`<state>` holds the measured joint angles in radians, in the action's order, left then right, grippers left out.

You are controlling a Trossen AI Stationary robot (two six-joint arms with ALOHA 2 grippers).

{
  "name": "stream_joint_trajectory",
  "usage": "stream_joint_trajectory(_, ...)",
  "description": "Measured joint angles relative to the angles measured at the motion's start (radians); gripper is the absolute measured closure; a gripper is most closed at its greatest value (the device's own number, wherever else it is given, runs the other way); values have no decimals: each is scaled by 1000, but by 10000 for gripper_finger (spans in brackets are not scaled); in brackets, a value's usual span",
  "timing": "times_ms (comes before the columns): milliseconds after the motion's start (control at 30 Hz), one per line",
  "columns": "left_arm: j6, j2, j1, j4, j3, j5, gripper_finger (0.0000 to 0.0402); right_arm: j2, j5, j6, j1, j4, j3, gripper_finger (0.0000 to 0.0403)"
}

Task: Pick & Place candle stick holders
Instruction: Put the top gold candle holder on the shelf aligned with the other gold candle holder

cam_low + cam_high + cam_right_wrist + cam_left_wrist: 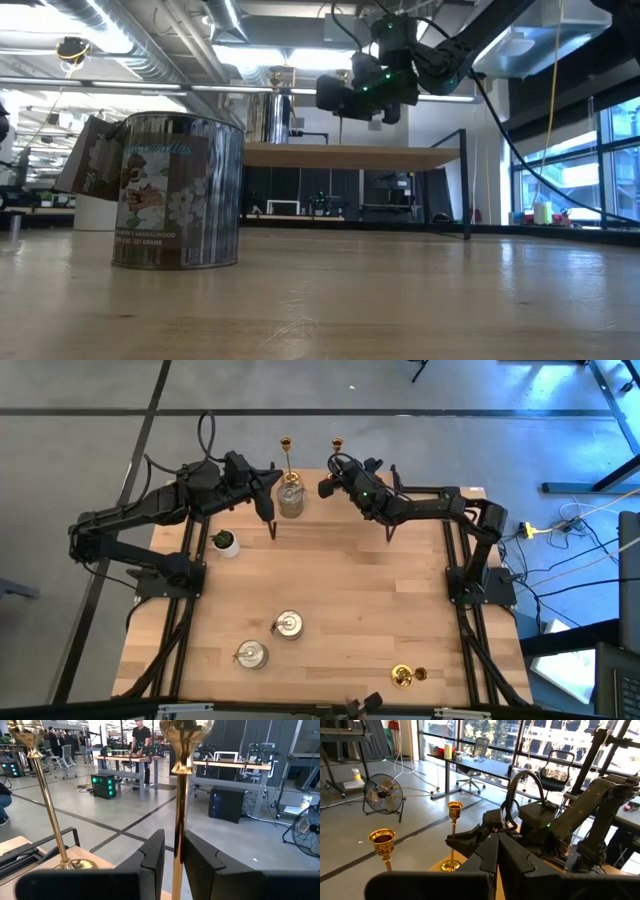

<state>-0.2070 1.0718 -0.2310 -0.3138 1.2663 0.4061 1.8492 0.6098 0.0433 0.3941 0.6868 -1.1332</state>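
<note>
The right gripper (172,857) stands at the far edge of the light wooden table (340,590), its two dark fingers (152,855) set narrowly on either side of the slim upright stem of a shiny brass candle stick holder with a cup at the top (181,795); the stem runs vertically through the slot between them, and a thin gap seems to show on each side, so I judge the clamp slack or just loosening rather than firm. That upright axis is what the coming move turns on: the gripper should back straight away along its own reach, not sideways, or it will tip the holder. Just beside it stands a second tall brass holder (45,795), also upright, its round base on the table edge. Farther off, the left gripper (268,510) waits with its fingers pressed together, next to a squat silvery-glass holder (290,498). Well away, toward the near edge, sit two more silvery holders (288,624) (251,654) and a brass one standing upright. A small white pot with a green plant (226,542) sits in front of the left arm. The held holder's base is cut off in the right wrist view, but the left wrist view shows it resting on the table.
</note>
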Motion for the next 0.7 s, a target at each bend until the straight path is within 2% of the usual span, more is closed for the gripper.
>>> stream_joint_trajectory(367, 6, 0, 0, -1, 0, -8, 397, 0, 0, 0, -8, -3, 0, 332)
stream_joint_trajectory(700, 11, 0, 0, -2, 0, -8, 396, -6, 45, -32, -32, -13, 0, 331)
